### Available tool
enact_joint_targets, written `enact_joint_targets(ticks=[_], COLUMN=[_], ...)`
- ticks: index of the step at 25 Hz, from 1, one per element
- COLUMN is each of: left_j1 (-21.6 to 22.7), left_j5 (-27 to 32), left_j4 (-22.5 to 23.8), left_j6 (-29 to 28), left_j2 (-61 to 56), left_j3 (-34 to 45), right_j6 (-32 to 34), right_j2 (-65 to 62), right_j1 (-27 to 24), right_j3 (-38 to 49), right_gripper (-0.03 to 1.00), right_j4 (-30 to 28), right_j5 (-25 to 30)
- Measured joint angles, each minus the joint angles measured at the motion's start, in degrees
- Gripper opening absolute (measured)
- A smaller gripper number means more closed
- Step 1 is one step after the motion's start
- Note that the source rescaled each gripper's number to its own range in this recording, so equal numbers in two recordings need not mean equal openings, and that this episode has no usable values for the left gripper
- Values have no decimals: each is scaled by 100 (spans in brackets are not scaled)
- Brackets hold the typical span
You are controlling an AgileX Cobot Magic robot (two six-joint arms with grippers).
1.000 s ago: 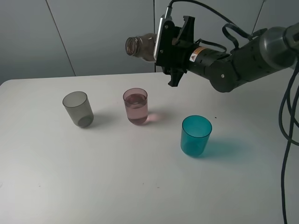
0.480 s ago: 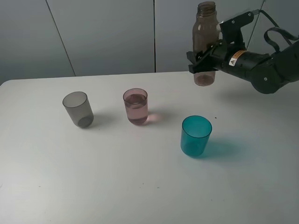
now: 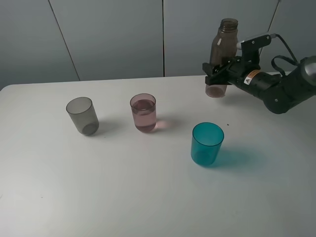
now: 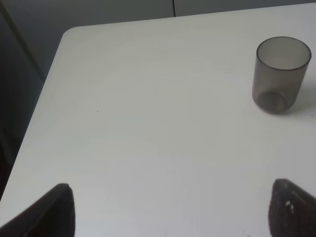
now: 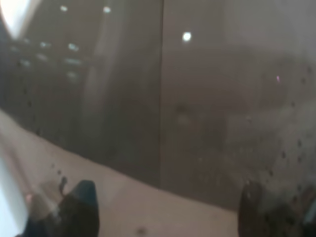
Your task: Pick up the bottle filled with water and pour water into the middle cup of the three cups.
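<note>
Right gripper [image 3: 217, 70] is clamped tight round the lower body of the bottle [image 3: 224, 42]. The bottle now stands upright at the far right of the table [image 3: 148, 197], its base on or just off the surface; I cannot tell which. A second ago it lay tipped, neck towards the middle cup [image 3: 143, 118]; half a second ago it was upright but higher. That cup holds water [image 3: 143, 105] well up its wall, so I judge the pour done, with only set-down and release left.

Nearest, the front of the table is bare and broad. The teal cup [image 3: 207, 144] stands next, well apart from the bottle. The grey cup [image 3: 82, 114] sits beyond, to the left. Farthest, the bottle is near the back edge, with the wall [image 3: 108, 39] behind it: little room there. Left gripper [image 4: 170, 210] hangs wide, holding nothing.
</note>
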Motion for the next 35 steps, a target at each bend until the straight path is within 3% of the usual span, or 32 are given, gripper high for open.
enact_joint_targets(ticks=[5,33,34,35], left_j1=[0,0,0,0], left_j5=[0,0,0,0], left_j4=[0,0,0,0], left_j6=[0,0,0,0], left_j2=[0,0,0,0], left_j3=[0,0,0,0], right_j6=[9,-35,-45,-58], right_j2=[282,568,568,568], right_j1=[0,0,0,0], right_j3=[-290,-136,-110,-73], right_gripper=[0,0,8,28], right_j4=[-246,-322,-322,-352], right_j5=[-66,-98,-106,-83])
